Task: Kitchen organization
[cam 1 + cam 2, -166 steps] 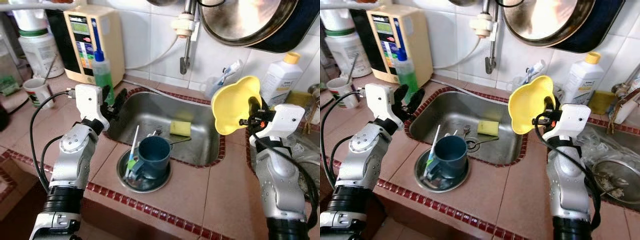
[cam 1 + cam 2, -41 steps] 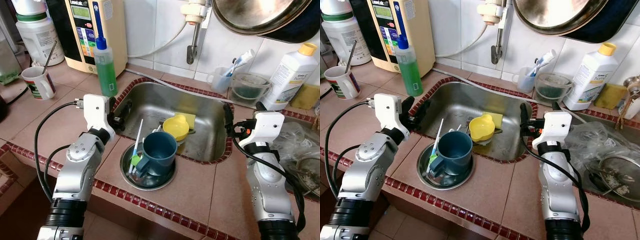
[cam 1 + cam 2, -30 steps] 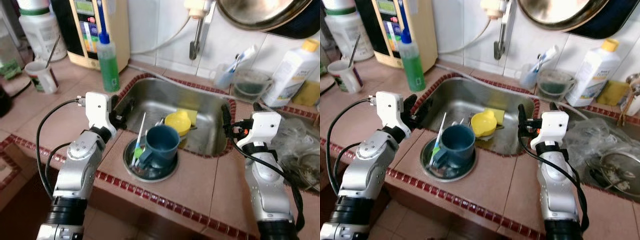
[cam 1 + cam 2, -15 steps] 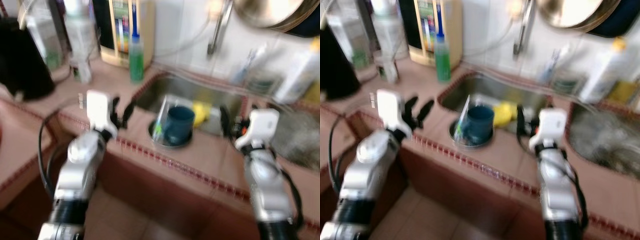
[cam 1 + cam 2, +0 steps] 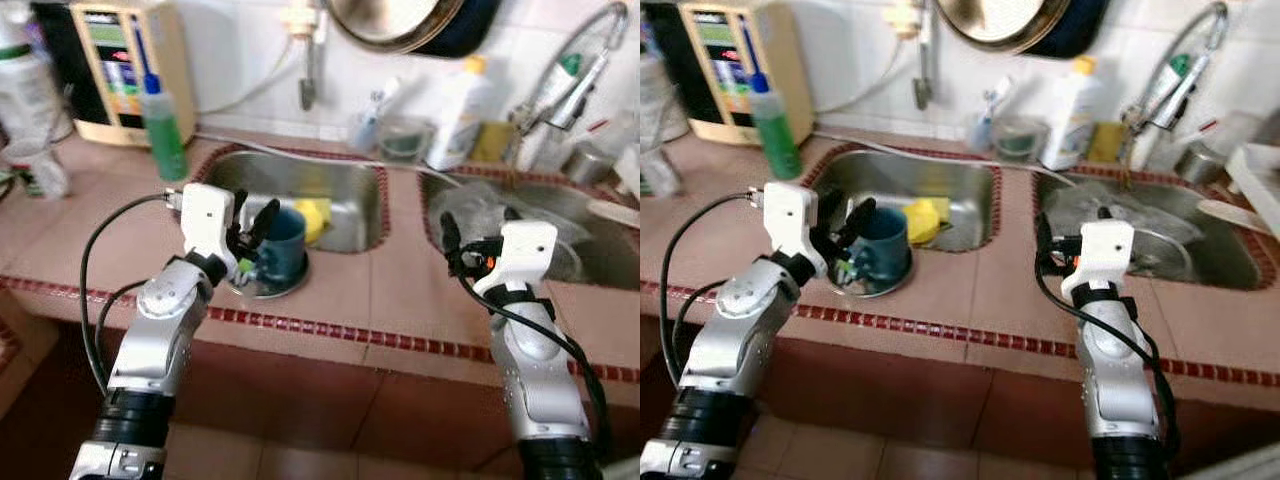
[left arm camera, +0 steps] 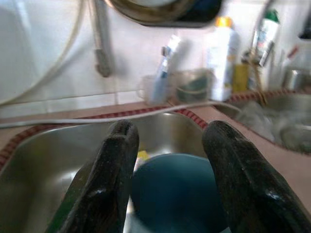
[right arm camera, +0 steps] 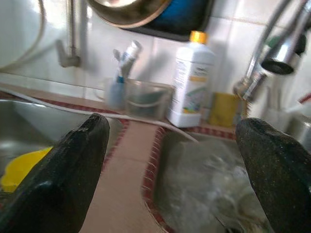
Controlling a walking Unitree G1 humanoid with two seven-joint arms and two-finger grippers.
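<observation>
A yellow bowl [image 5: 312, 215] lies in the left sink [image 5: 350, 190], behind a teal mug [image 5: 283, 232]. The mug stands on a round metal dish [image 5: 272, 284] at the sink's front edge, with a utensil leaning in it. My left gripper [image 5: 255, 222] is open and hovers just left of the mug; the left wrist view has the mug [image 6: 177, 191] between its fingers [image 6: 114, 170]. Near the left edge of the right sink, my right gripper [image 5: 478, 232] is open and holds nothing; its fingers [image 7: 63, 165] are spread wide in the right wrist view.
A green soap bottle [image 5: 162, 125] and a beige water unit [image 5: 125, 70] stand back left. A cup with a toothbrush [image 5: 368, 120] and a white bottle [image 5: 455, 100] line the wall. The right sink [image 5: 600, 245] holds clear plastic under a faucet [image 5: 575, 60]. A pan [image 5: 400, 20] hangs above.
The right gripper held the yellow bowl up 5.5 s ago; the bowl now lies in the sink and the gripper is empty. The camera has pulled back and swung right.
</observation>
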